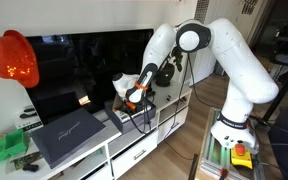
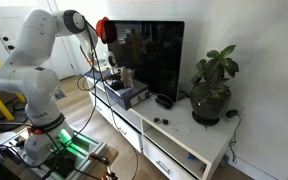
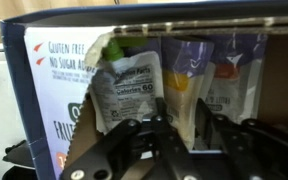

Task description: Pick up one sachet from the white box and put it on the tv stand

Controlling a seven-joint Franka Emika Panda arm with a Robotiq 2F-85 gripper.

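Tv stand (image 2: 179,142) beneath open white box (image 3: 50,85)

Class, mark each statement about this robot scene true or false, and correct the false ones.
1. A potted plant stands on the tv stand. True.
2. The gripper hangs over the floor. False: it is at the white box, in front of the television.
3. The wrist view shows several sachets inside the box. True.
4. The dark grey case lies on the floor. False: it lies on the tv stand, in front of the television.
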